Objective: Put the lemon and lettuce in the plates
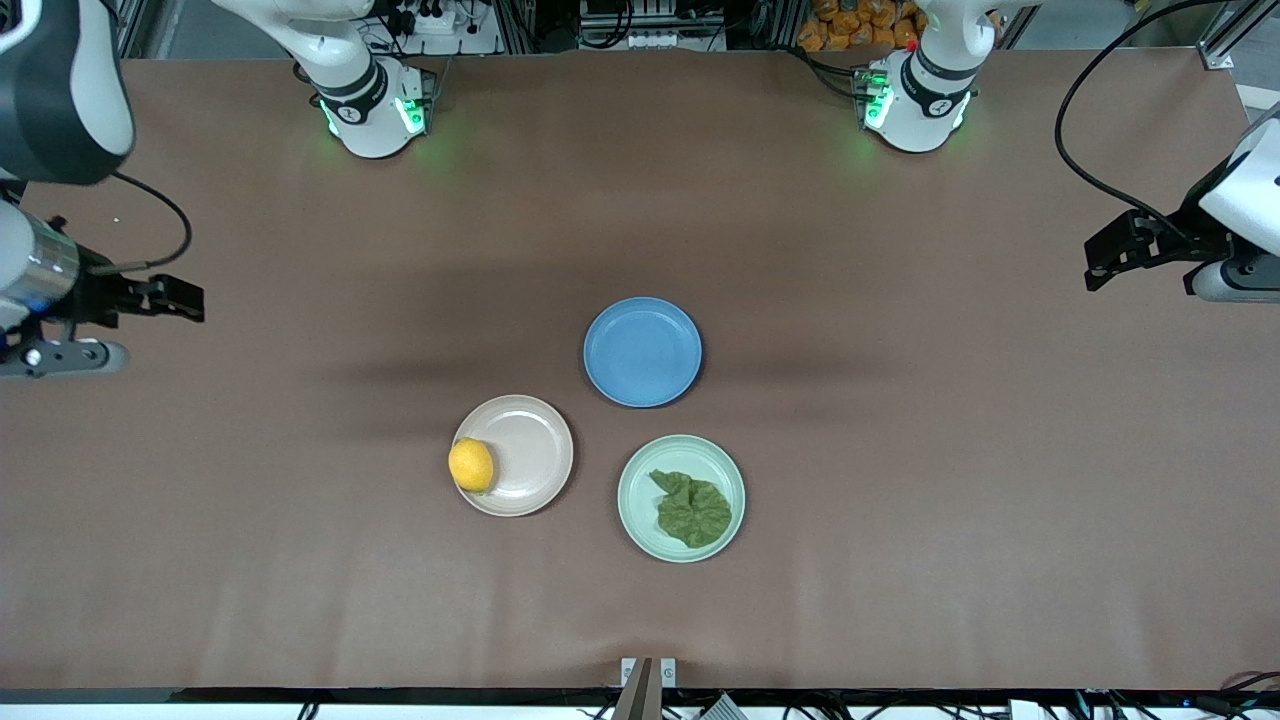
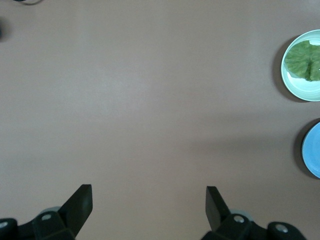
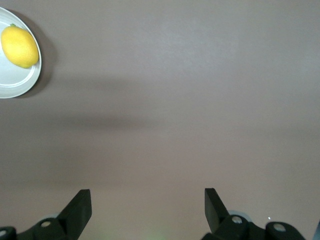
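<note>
The yellow-orange lemon (image 1: 471,465) (image 3: 19,46) lies on the rim side of the beige-pink plate (image 1: 530,445) (image 3: 22,80). The wrinkled dark-green lettuce (image 1: 692,508) (image 2: 303,60) rests in the mint green plate (image 1: 640,485) (image 2: 300,87), nearest the front camera. My left gripper (image 1: 1100,262) (image 2: 148,200) hangs open and empty over bare table at the left arm's end. My right gripper (image 1: 185,298) (image 3: 148,201) hangs open and empty over bare table at the right arm's end.
A blue plate (image 1: 642,351) (image 2: 312,150) with nothing in it sits farther from the front camera than the other two plates. The brown table (image 1: 900,520) is bare around the three plates.
</note>
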